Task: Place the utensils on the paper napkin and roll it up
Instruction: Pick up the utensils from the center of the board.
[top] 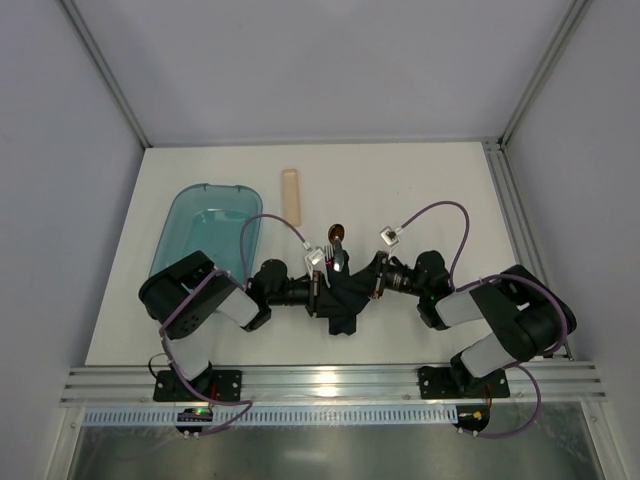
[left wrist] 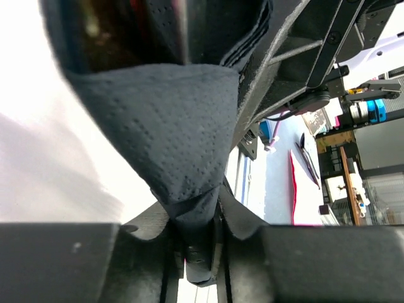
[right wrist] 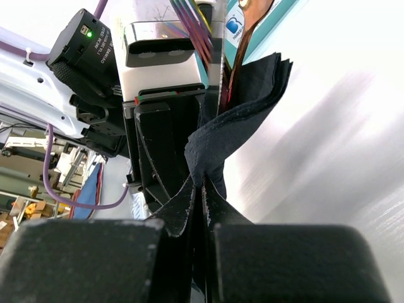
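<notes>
The dark navy paper napkin hangs bunched between my two grippers at the table's middle front. My left gripper is shut on its left side, with a fold pinched between the jaws in the left wrist view. My right gripper is shut on its right side, also shown in the right wrist view. The napkin's embossed surface fills the left wrist view and twists upward in the right wrist view. Copper utensils stick out of the napkin's far end, a spoon bowl showing; their stems show in the right wrist view.
A translucent teal tub stands at the left, close to the left arm. A pale wooden stick lies beyond the grippers, left of centre. The white table is bounded by grey walls and a metal rail at the front.
</notes>
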### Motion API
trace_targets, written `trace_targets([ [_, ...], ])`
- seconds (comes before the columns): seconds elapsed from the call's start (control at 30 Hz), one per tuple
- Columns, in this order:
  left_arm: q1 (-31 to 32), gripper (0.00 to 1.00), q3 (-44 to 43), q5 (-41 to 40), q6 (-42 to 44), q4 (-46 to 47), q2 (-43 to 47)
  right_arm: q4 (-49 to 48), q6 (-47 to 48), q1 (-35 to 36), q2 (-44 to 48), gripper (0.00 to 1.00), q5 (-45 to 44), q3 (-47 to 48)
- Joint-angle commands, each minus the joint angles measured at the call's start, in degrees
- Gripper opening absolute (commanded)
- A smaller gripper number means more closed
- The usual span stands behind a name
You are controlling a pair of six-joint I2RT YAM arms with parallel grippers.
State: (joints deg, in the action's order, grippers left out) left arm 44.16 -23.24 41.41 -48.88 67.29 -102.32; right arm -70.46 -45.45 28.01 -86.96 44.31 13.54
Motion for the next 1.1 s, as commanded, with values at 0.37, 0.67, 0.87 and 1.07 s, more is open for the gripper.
trace_targets([
  [0.37, -0.30, 0.00, -1.01, 0.69, 4.67, -4.42, 7.48, 21.64, 5.97, -0.94, 12.32, 0.21, -5.95, 4.55],
  [0.67, -0.39, 0.00, -5.49, -2.38, 9.15, -18.15, 12.14, 73.84, 14.70, -0.15, 37.36, 0.35, -26.91, 14.49],
  [0.87, -0.39, 0.00, -7.69, -3.53, 9.95, -22.90, 13.81, 76.25, 9.51, 7.22, 43.62, 0.36, -32.61, 13.53],
  [1.07, -0.30, 0.00, -9.01, -4.41, 10.92, -27.12, 16.80, 73.10, 6.25, 14.17, 43.55, 0.34, -39.03, 12.38],
])
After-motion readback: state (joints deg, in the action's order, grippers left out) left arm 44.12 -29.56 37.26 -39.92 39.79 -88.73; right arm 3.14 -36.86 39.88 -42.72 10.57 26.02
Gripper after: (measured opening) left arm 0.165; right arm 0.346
